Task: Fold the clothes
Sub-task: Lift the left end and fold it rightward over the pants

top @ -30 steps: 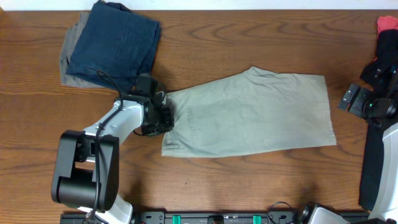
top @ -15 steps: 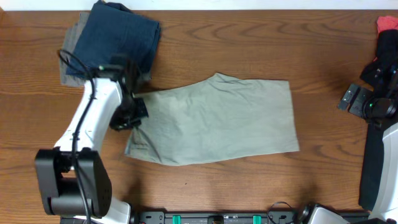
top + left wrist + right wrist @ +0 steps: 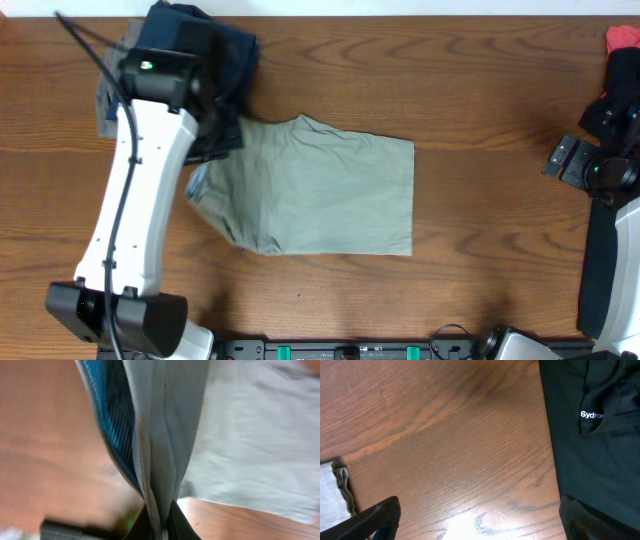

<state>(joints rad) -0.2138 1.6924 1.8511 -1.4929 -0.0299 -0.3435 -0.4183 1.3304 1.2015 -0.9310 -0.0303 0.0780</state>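
L gripper is clamped on a bunched fold of the khaki shorts. In the L wrist view the pale cloth rises from between the dark fingers, w/ a blue striped layer pressed against it; can't tell if that's lining or another garment. From overhead the L gripper now sits at the near edge of the navy pair, farther back and left than half a sec ago, and the L arm stretches out long across the table. The shorts have been dragged left w/ it: their right edge lies well left of its prior spot, and the left end is now held up in the air. The stack itself hasn't moved, navy on top, a grey garment under it. R gripper has fingers spread wide over bare wood, holding nothing; overhead it is parked at the right edge as before, next to a black garment w/ white lettering and a red cloth at the far corner. The shorts lie mid-table, mostly flat and folded lengthwise, right edge straight, left end puckered and lifted toward the grip, a few soft creases.
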